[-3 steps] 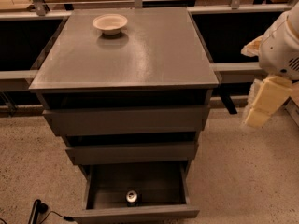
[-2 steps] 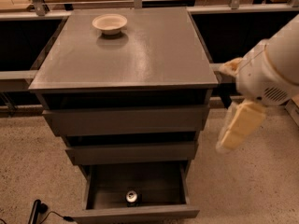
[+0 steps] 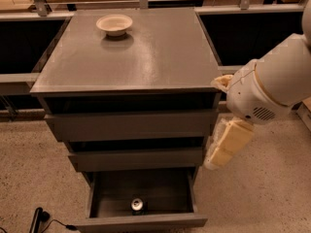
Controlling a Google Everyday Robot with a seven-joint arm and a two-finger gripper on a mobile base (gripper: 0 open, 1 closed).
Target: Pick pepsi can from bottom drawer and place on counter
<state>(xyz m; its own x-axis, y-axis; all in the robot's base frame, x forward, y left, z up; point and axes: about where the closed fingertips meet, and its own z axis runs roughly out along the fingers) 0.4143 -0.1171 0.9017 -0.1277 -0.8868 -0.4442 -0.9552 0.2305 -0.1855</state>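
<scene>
Silver-topped pepsi can [image 3: 137, 206] stands upright; gripper [image 3: 215, 160] beside cabinet [image 3: 131, 126].

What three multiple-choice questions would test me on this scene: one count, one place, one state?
1. How many drawers has the cabinet? A two B three C five
2. Where is the pepsi can? A top drawer B middle drawer C bottom drawer
3. The bottom drawer is: A pulled open B shut C lifted out
Answers: B, three grey fronts are stacked; C, the can stands inside it while the gripper hangs beside the top drawer; A, its floor shows.
</scene>
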